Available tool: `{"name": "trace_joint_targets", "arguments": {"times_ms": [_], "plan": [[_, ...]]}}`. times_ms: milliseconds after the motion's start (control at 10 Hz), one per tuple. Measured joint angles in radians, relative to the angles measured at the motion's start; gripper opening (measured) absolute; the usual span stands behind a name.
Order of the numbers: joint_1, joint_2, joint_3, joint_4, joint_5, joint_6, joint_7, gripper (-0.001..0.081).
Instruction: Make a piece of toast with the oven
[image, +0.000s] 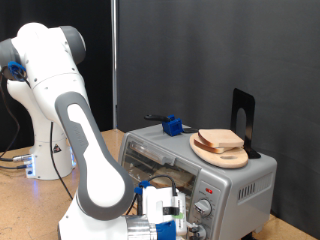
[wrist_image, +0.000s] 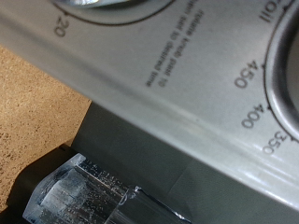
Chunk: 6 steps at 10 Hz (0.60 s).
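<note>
The oven (image: 232, 186) is a silver-grey box at the exterior view's lower right, with its glass door (image: 152, 160) towards the arm. Two pieces of toast (image: 222, 139) lie on a round wooden plate (image: 213, 154) on top of the oven. My gripper (image: 172, 222) is low at the oven's front panel, right by its two knobs (image: 204, 208). The wrist view is a close-up of that panel (wrist_image: 177, 103), with a dial marked 20 (wrist_image: 112, 11) and a temperature dial (wrist_image: 285, 65) marked 350 to 450. One clear fingertip (wrist_image: 84, 191) shows just below the panel.
A small blue object (image: 173, 126) and a flat black stand (image: 243, 118) are on the oven's top, behind the plate. The oven stands on a wooden table (image: 30, 205). The robot's white base (image: 45, 150) is at the exterior view's left, with a black curtain behind.
</note>
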Motion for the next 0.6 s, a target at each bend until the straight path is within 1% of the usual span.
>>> {"name": "trace_joint_targets", "arguments": {"times_ms": [300,400,500,600], "plan": [[-0.003,-0.001,-0.001,-0.002,0.0,-0.001,0.0,0.0101],[-0.01,-0.01,-0.002,-0.008,-0.001,-0.006,0.002,0.0198],[-0.017,-0.026,-0.005,-0.024,-0.009,-0.009,0.023,0.0198],[-0.027,-0.044,-0.009,-0.043,-0.028,-0.025,0.054,0.0382]]}}
